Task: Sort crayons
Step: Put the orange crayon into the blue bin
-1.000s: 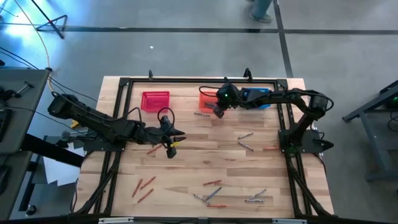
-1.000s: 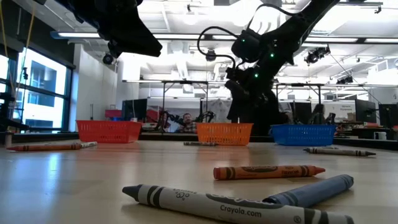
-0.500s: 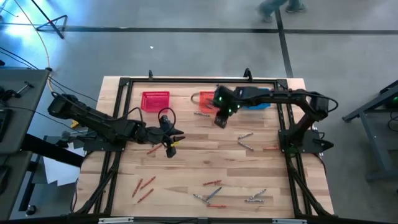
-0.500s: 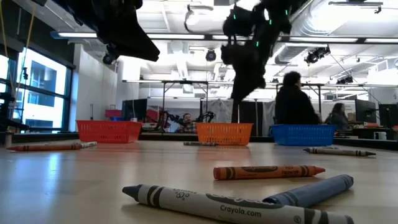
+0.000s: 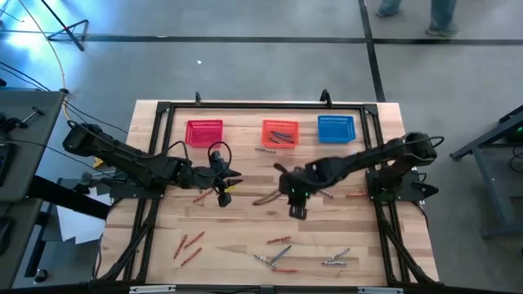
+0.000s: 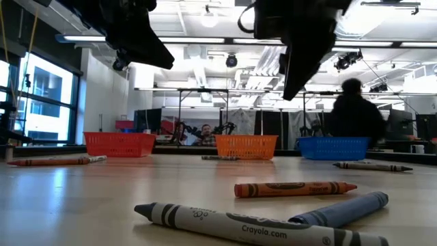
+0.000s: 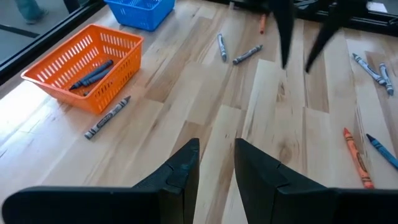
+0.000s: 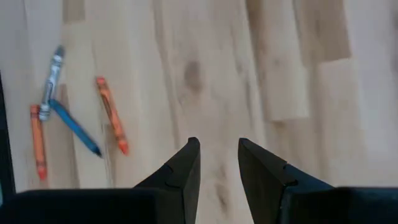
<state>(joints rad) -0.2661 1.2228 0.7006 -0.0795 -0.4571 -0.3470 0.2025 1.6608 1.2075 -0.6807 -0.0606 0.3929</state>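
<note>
The left gripper (image 5: 222, 181) waits mid-table, jaws parted and empty. The right gripper (image 5: 296, 204) has swung from the orange mesh basket (image 5: 280, 132) at 12 o'clock toward thin wax crayons (image 5: 279, 253) at 6 o'clock, jaws released and empty, likely seeking another

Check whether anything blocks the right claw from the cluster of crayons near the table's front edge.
Nothing visible does. The right claw, open and empty, hangs over bare wood; the crayons lie flat ahead of it with only open table between. The left claw waits off to the side.
</note>
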